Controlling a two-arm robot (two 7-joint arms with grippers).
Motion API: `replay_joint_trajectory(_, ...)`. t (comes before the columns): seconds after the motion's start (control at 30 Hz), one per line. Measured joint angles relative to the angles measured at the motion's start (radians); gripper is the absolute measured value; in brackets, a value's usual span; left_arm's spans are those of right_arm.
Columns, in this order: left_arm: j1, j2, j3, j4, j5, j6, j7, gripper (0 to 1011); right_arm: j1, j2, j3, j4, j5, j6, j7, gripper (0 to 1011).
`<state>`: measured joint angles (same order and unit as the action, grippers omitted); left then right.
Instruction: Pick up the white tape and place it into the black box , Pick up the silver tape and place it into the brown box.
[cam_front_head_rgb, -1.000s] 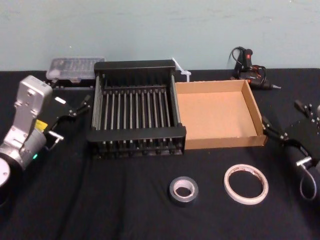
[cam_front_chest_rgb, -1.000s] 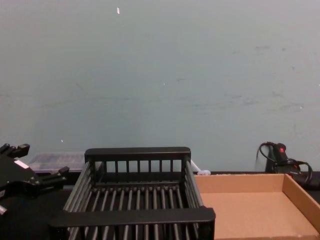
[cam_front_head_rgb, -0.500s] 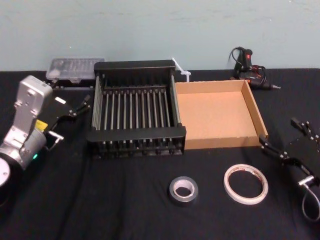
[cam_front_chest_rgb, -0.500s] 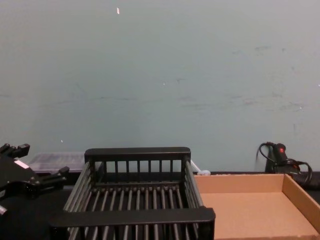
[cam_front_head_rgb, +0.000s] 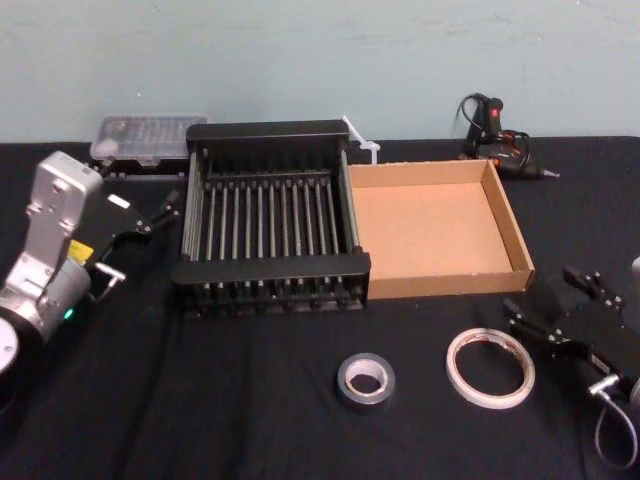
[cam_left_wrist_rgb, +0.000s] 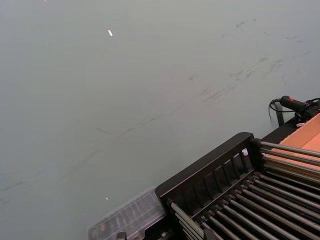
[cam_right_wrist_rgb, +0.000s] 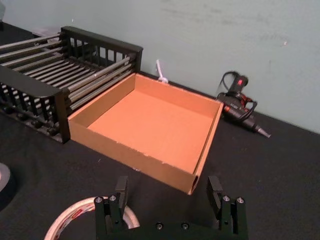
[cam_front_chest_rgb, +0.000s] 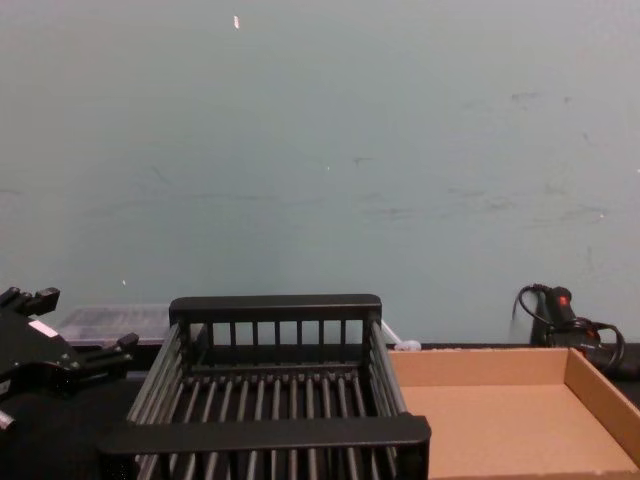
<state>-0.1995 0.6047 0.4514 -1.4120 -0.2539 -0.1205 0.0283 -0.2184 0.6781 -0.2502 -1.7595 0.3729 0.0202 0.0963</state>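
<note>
The white tape (cam_front_head_rgb: 490, 367) lies flat on the black cloth in front of the brown box (cam_front_head_rgb: 436, 228); its edge also shows in the right wrist view as white tape (cam_right_wrist_rgb: 70, 219). To its left lies the silver tape (cam_front_head_rgb: 366, 378). My right gripper (cam_front_head_rgb: 541, 297) hovers open just right of the white tape, and the right gripper (cam_right_wrist_rgb: 168, 192) holds nothing. The black box (cam_front_head_rgb: 270, 215) stands left of the brown box, both empty. My left gripper (cam_front_head_rgb: 158, 212) rests open beside the black box's left wall.
A clear plastic case (cam_front_head_rgb: 150, 135) sits behind the black box at the back left. A hot glue gun (cam_front_head_rgb: 497, 140) with its cord lies behind the brown box. The teal wall closes off the table's far edge.
My right gripper has come in from the right edge, moving left and toward the table's near side, close to the white tape. The left arm and both tapes have not moved.
</note>
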Motion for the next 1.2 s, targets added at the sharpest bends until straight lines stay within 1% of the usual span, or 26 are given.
replay_joint_trajectory(0.13,0.0,0.0,0.0,0.0,0.0,0.0,0.0,1001,0.0,-0.011,0.002,-0.001,0.014,0.04,0.022,1002)
replay_joint_trajectory(0.47,0.0,0.0,0.0,0.0,0.0,0.0,0.0,1001,0.014,-0.041,-0.002,0.035,0.005,0.084,0.051,1002)
replay_joint_trajectory(0.73,0.0,0.0,0.0,0.0,0.0,0.0,0.0,1001,0.02,-0.065,0.001,0.063,-0.008,0.103,0.071,1002)
replay_joint_trajectory(1.2,0.0,0.0,0.0,0.0,0.0,0.0,0.0,1001,0.02,-0.096,0.013,0.083,-0.037,0.119,0.103,1002)
